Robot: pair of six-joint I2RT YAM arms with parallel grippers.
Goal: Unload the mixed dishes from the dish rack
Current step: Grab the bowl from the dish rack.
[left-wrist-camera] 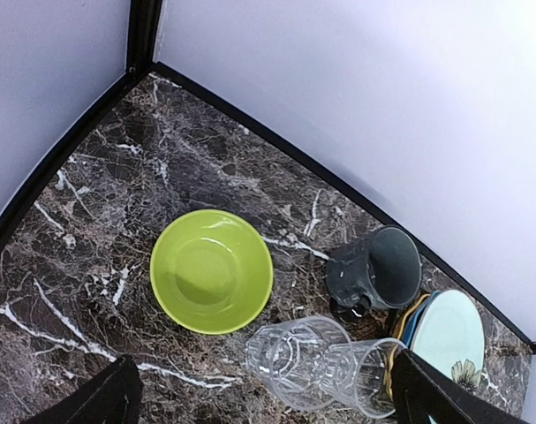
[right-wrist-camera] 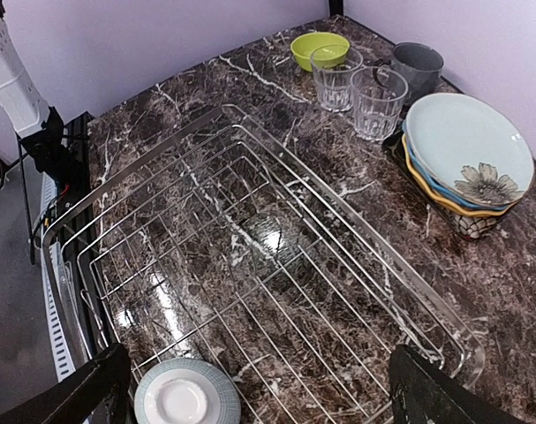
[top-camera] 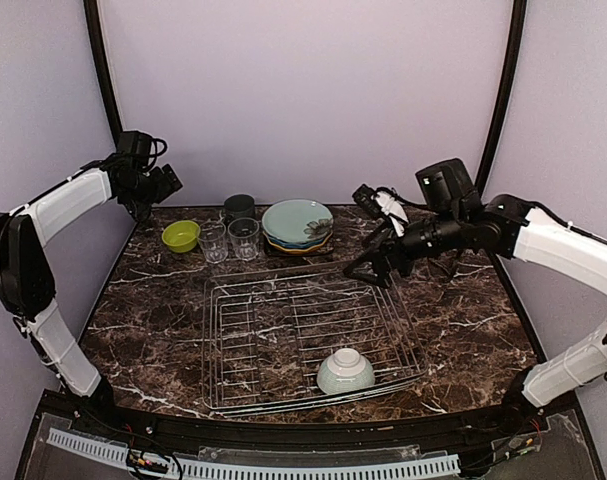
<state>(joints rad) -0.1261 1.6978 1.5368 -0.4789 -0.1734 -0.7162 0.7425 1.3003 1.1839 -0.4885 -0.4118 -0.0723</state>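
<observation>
One upturned pale bowl (top-camera: 345, 371) sits in the near-right corner of the dish rack (top-camera: 273, 320). The right gripper (right-wrist-camera: 263, 389), wide and empty above the rack, should straddle the bowl's foot-ring squarely before closing. The left gripper (left-wrist-camera: 268, 397) gapes empty beyond the rack's far-left corner.

I log the table (top-camera: 463, 320) as dark brown marble with white veining; the rack (top-camera: 283, 320) is silver wire. The bowl (left-wrist-camera: 212, 270) is plain lime green, the mug (left-wrist-camera: 378, 269) dark grey, the glasses (left-wrist-camera: 290, 358) clear and ribbed. The top plate (right-wrist-camera: 466, 141) is pale teal with a dark flower at its rim; the edges beneath show blue, then yellow. The upturned bowl (top-camera: 345, 372) is pale grey-green, finely striped, with a white foot.
</observation>
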